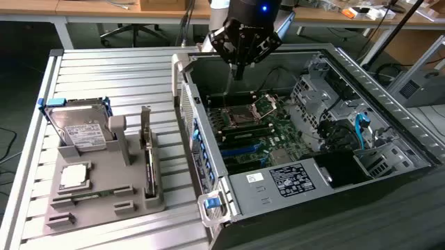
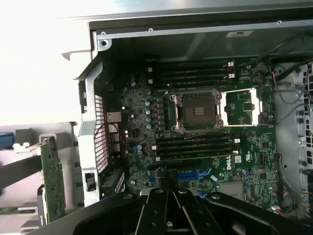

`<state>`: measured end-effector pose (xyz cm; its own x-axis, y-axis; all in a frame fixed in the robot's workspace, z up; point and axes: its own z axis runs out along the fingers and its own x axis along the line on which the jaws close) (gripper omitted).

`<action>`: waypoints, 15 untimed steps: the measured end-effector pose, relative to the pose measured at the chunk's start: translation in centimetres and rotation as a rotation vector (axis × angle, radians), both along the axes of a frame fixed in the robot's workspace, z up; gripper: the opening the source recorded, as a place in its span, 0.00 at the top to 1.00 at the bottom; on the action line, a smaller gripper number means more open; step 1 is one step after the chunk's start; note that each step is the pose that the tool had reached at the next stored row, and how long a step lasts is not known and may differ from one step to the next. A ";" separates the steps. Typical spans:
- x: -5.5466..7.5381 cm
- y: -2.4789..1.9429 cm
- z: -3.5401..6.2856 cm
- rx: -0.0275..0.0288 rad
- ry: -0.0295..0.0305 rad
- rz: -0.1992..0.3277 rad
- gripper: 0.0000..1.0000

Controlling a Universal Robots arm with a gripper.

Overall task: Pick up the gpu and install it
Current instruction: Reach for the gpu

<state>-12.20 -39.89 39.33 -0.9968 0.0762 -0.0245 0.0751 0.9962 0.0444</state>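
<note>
The gpu (image 1: 147, 159) stands on its edge in a slot of the grey holder (image 1: 132, 205) on the slatted table, at the exterior view's left of the open computer case (image 1: 208, 156). Its silver bracket strip is at the far end. The wrist view shows the gpu (image 2: 52, 183) as a green board outside the case wall. My gripper (image 1: 238, 73) hangs over the far end of the case, above the motherboard (image 1: 268, 133). Its black fingers (image 2: 157, 208) are shut together with nothing between them. It is well apart from the gpu.
The holder also carries a silver hard drive (image 1: 82, 131), a square processor chip (image 1: 74, 176) and a narrow memory stick (image 1: 89, 196). Inside the case are the open processor socket (image 2: 198, 111), memory slots (image 2: 195, 144), blue card slots (image 2: 195, 175), drive cages (image 1: 326, 99) and cables.
</note>
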 end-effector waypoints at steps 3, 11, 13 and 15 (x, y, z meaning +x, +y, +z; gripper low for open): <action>-0.1 0.00 0.00 0.0000 0.0000 0.000 0.89; -0.4 0.00 0.00 0.0000 0.0000 0.000 0.89; -0.5 0.00 0.00 0.0000 0.0000 0.000 0.89; -0.6 0.00 0.00 0.0000 0.0000 0.000 0.89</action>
